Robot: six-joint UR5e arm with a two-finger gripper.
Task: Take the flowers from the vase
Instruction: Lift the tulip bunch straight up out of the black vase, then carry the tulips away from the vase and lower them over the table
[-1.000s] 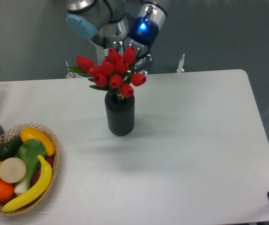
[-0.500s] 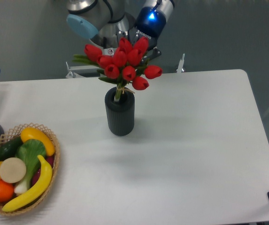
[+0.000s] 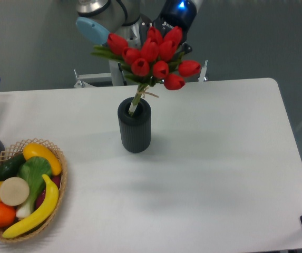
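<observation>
We see the arm reaching in from the top edge, its wrist with a blue light angled down toward us. The claw [image 3: 164,45] sits behind the flowers [image 3: 152,51], mostly hidden by the red buds, but it is closed on them. The bunch is raised, tilting to the right, with only the lower stem ends inside the mouth of the vase [image 3: 135,126], which stands upright on the white surface [image 3: 208,158] just below and in front of the claw.
</observation>
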